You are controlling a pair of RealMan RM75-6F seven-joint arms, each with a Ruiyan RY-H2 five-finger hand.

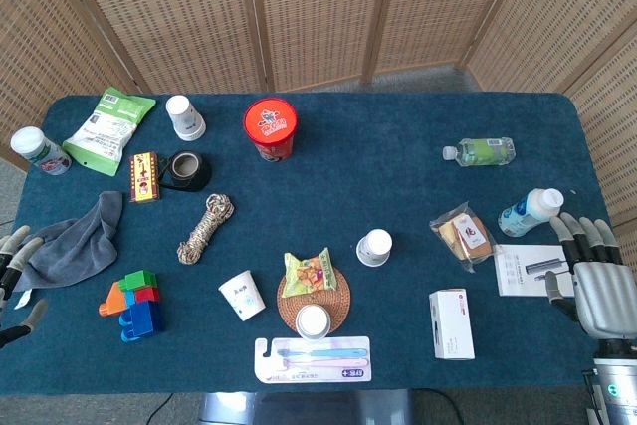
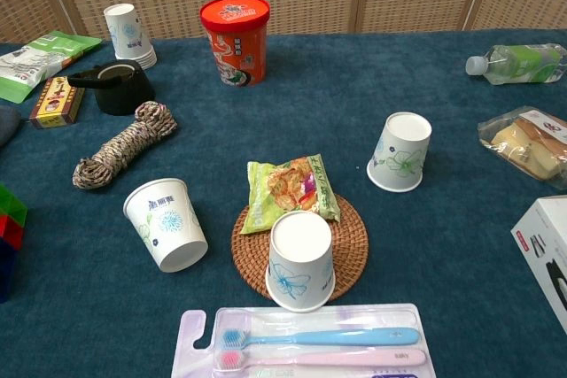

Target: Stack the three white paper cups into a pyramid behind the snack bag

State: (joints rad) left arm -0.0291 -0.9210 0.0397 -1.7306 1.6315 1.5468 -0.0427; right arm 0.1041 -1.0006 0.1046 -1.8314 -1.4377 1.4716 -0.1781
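Note:
Two white paper cups stand upside down and one lies on its side near the front of the table. One cup [image 1: 313, 322] [image 2: 301, 260] sits on the woven coaster [image 1: 338, 306] [image 2: 350, 236], touching the front edge of the snack bag [image 1: 308, 273] [image 2: 291, 188]. A second cup [image 1: 243, 298] [image 2: 166, 223] lies on its side to the left of the coaster, and a third [image 1: 374, 247] [image 2: 400, 151] stands to the right, further back. My left hand [image 1: 15, 276] hangs at the table's left edge and my right hand [image 1: 595, 281] at the right edge. Both have their fingers spread, hold nothing and are far from the cups. Neither hand shows in the chest view.
A toothbrush pack [image 1: 314, 359] [image 2: 310, 347] lies at the front edge. A red tub [image 1: 269, 127] [image 2: 235, 39], a further cup stack [image 1: 185, 117] [image 2: 128, 34], a black holder [image 1: 185, 170] and a rope [image 1: 205, 226] [image 2: 124, 143] sit behind. A white box [image 1: 451, 323], a wrapped snack [image 1: 464, 236] and bottles [image 1: 529, 211] are on the right.

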